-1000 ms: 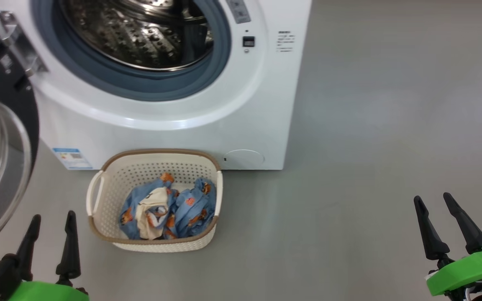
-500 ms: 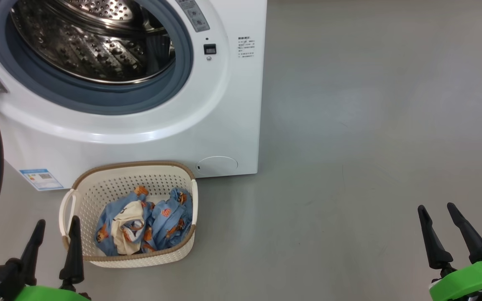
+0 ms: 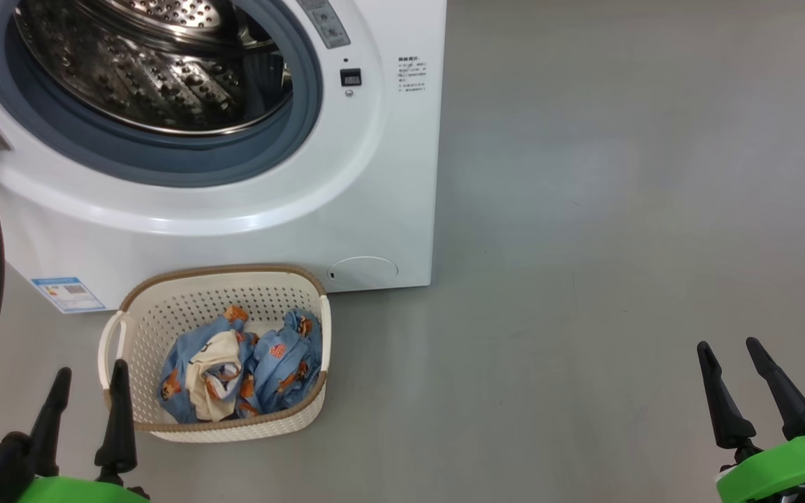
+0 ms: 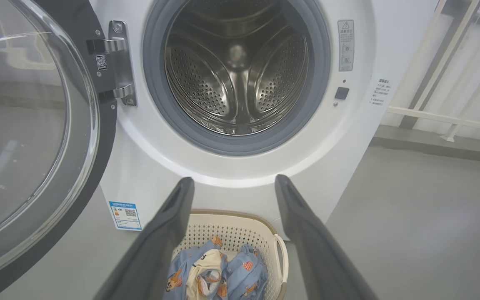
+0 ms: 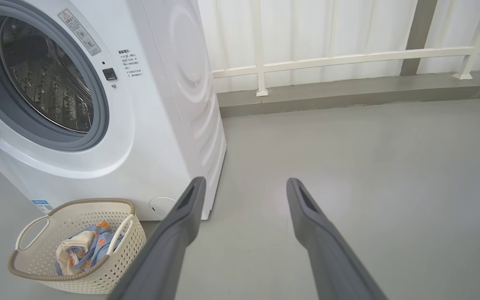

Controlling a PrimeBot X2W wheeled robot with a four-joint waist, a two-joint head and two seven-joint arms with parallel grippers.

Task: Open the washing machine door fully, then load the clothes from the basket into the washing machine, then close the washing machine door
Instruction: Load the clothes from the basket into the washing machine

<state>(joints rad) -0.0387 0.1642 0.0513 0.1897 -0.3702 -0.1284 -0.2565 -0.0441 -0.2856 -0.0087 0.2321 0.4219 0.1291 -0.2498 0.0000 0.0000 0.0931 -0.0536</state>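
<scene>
- The left gripper (image 3: 92, 368) sits low at the robot's left, its two dark fingers spread wide with nothing between them.
- The right gripper (image 3: 727, 344) sits low at the robot's right, also spread wide and empty, above bare grey floor (image 3: 619, 209).
- The basket (image 3: 224, 268) stands on the floor just ahead of the left gripper and slightly to its right. In the head view the gripper's right finger crosses in front of the basket's near left corner. Whether they touch cannot be told.
- The clothes (image 3: 242, 367), blue with orange figures and one cream part, lie bunched in the basket, toward the side nearer the grippers.
- The washer (image 3: 374, 175) stands right behind the basket, straight ahead of the left gripper. Its steel drum (image 4: 240, 75) is in plain sight inside a grey gasket (image 4: 155, 83).
- The door (image 4: 36, 125) is swung open to the left of the left gripper, hanging on its hinge (image 4: 119, 62), with the glass bowl facing the robot.
- A blue label (image 3: 67, 293) sits on the washer's lower left corner, just left of the basket.
- The basket and washer lie well apart from the right gripper, off to its left.
- A white railing (image 5: 348, 58) runs far ahead of the right gripper.
</scene>
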